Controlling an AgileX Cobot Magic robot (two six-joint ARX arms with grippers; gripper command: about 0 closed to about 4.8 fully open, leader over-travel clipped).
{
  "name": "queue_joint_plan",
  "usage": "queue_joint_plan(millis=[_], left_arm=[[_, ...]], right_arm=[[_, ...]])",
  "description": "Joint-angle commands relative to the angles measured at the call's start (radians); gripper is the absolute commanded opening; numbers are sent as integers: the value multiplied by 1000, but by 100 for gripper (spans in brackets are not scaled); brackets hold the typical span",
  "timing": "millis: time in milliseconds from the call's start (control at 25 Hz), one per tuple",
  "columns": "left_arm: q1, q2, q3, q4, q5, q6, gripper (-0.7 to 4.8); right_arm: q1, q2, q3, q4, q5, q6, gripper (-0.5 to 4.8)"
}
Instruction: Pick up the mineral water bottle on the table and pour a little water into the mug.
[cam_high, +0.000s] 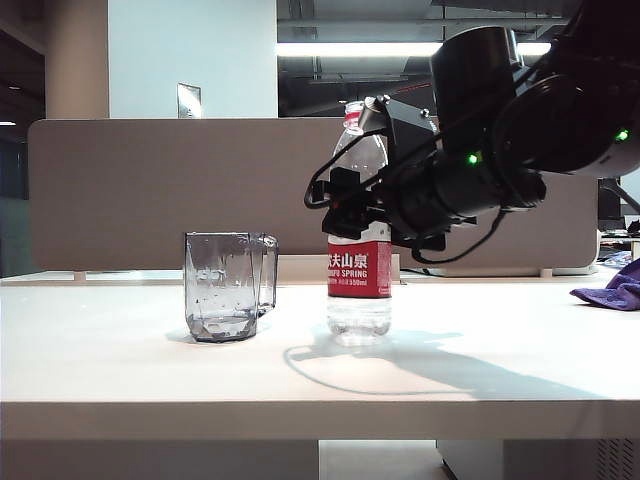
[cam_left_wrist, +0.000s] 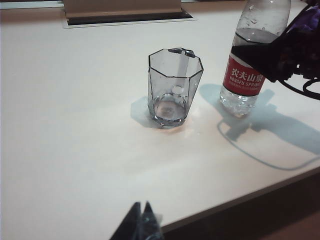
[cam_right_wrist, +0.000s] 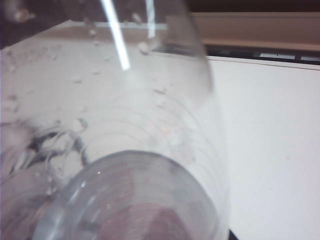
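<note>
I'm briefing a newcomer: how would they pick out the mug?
On the wide white table, look left of the tall clear bottle with the red label, which the right gripper is at. The mug is the short grey-tinted faceted cup with a squarish handle.

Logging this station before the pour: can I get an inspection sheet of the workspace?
Surface: white table, dry as far as visible.
Job's things: mineral water bottle upright, uncapped; mug upright beside it, apart.
Clutter: purple cloth at the right edge.
Grippers: right gripper around the bottle's upper body, grip not confirmable; left gripper above the near edge, jaws together.
Cables: black cable looped under the right arm.
Surroundings: grey partition behind.
</note>
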Motion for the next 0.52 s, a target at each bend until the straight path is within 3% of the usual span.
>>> queue_joint_plan(millis=[40, 320, 399, 519], left_arm=[[0, 1, 5, 9, -2, 0, -3], [0, 1, 5, 9, -2, 0, -3], [0, 1, 5, 9, -2, 0, -3], [0, 1, 5, 9, -2, 0, -3]], right_arm=[[-4, 8, 0, 40, -3, 4, 305], [-5, 60, 0, 103, -3, 29, 309], [-5, 60, 0, 103, -3, 29, 365], [-6, 60, 0, 102, -3, 14, 379]])
